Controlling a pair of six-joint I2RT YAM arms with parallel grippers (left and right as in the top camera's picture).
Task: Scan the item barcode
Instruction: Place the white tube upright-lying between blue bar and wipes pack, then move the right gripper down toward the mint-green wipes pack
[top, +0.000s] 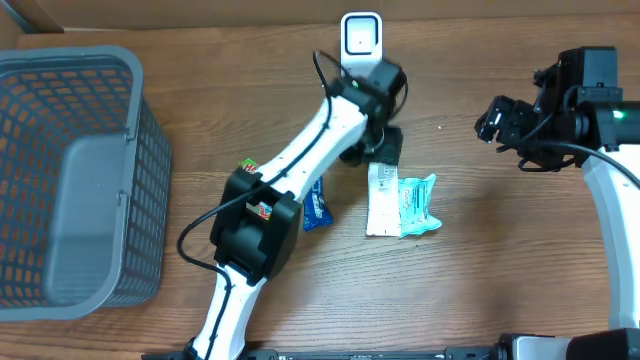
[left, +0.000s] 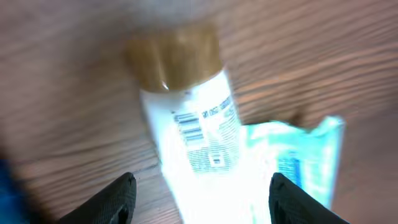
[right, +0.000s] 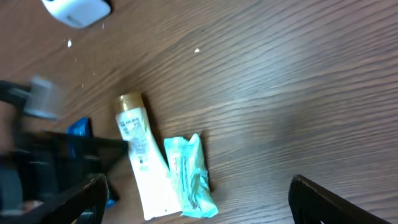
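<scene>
The left wrist view was blurred. 1 blue packet (top: 316, 207), perhaps a sachet, was half hidden under the left arm (top: 300, 150). 1 white tube (left: 199, 124) was laid flat on the table (top: 500, 260), barcode (left: 189, 127) up, touching 1 teal packet (top: 417, 205), near 1 scanner (top: 360, 36). The left gripper (left: 202, 183) was held over the tube, fingers apart, nothing clamped. The right gripper (right: 196, 186) was spread wide. 1 grey basket (top: 140, 150), cut off at the left edge, was set well apart.

A grey plastic mesh basket (top: 150, 190) is sitting at the left edge of the brown wood-grain table (top: 480, 260). A crumpled teal plastic packet (top: 417, 205) is lying near the table's middle, and a small blue wrapper (top: 316, 207) is lying to its left, partly hidden. The basket is standing well apart from both.
</scene>
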